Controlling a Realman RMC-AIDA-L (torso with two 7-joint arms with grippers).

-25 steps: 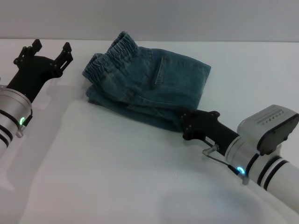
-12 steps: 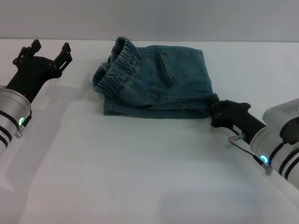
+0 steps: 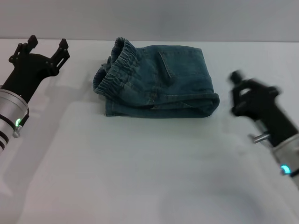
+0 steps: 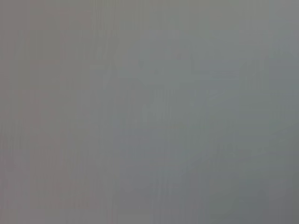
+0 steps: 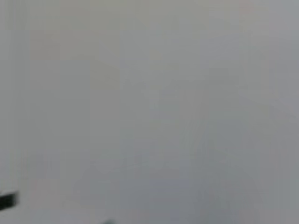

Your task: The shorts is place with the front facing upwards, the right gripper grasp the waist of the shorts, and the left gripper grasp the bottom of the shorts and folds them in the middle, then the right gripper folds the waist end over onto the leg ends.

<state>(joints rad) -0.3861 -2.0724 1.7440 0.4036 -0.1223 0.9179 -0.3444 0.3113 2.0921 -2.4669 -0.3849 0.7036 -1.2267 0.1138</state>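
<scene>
The denim shorts lie folded into a compact bundle at the back middle of the white table. The waist of the shorts, a ruffled elastic band, faces left on top of the bundle. A pocket seam shows on the upper layer. The leg ends are hidden in the fold. My right gripper hovers to the right of the bundle, clear of the cloth and holding nothing. At the far left my left gripper stands open and empty, well apart from the shorts. Both wrist views show only plain grey surface.
The table's back edge meets a grey wall just behind the shorts. Bare white tabletop stretches in front of the bundle between the two arms.
My right gripper has let go of the shorts and pulled back to the right. The bundle has settled flat and straight. The left gripper has risen slightly.
</scene>
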